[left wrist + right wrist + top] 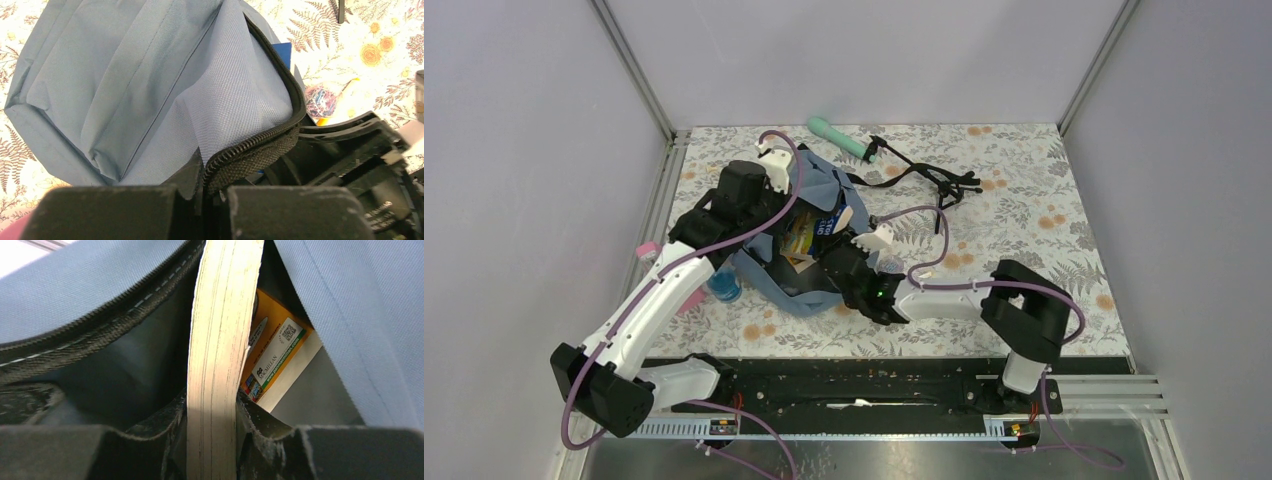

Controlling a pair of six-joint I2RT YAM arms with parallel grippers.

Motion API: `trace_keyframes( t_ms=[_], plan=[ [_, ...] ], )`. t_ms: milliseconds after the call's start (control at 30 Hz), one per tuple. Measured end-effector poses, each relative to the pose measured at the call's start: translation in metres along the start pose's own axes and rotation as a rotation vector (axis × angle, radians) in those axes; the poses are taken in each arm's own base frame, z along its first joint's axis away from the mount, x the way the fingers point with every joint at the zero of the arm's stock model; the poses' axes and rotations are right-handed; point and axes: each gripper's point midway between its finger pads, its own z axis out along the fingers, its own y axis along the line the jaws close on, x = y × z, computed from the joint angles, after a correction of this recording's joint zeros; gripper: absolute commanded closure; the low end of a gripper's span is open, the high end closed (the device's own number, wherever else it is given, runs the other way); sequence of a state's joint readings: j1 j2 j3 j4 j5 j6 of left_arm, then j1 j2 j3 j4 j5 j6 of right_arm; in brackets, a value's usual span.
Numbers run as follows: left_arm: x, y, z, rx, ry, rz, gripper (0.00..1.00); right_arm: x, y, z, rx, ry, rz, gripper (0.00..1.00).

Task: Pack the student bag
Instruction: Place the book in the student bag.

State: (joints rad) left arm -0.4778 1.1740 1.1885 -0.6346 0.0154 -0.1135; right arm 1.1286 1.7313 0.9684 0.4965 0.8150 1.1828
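The slate-blue student bag lies open on the floral table, left of centre. My left gripper is shut on the bag's dark zipper edge and holds the opening up; the bag fills the left wrist view. My right gripper is shut on a thick book with cream page edges, which stands upright inside the bag's mouth. An orange-covered book lies deeper inside the bag, behind the held one.
A mint-green cylinder and the bag's black straps lie at the back. A blue round item and pink items sit left of the bag. A bundle of coloured bands lies beside the bag.
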Motion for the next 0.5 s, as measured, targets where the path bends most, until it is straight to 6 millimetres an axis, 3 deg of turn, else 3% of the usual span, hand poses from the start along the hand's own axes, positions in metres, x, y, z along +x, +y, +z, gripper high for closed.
trace_keyframes(
  t_ms=[133, 433, 500],
  plan=[
    [0.000, 0.000, -0.001, 0.000, -0.002, 0.000, 1.00, 0.012, -0.004, 0.010, 0.031, -0.001, -0.036, 0.98],
    [-0.001, 0.000, -0.001, 0.000, -0.003, 0.000, 1.00, 0.031, 0.006, 0.036, 0.043, -0.025, -0.106, 0.80],
    [-0.001, 0.000, -0.001, 0.000, -0.003, 0.000, 1.00, 0.035, 0.007, 0.041, 0.042, -0.026, -0.122, 0.67]
  ],
)
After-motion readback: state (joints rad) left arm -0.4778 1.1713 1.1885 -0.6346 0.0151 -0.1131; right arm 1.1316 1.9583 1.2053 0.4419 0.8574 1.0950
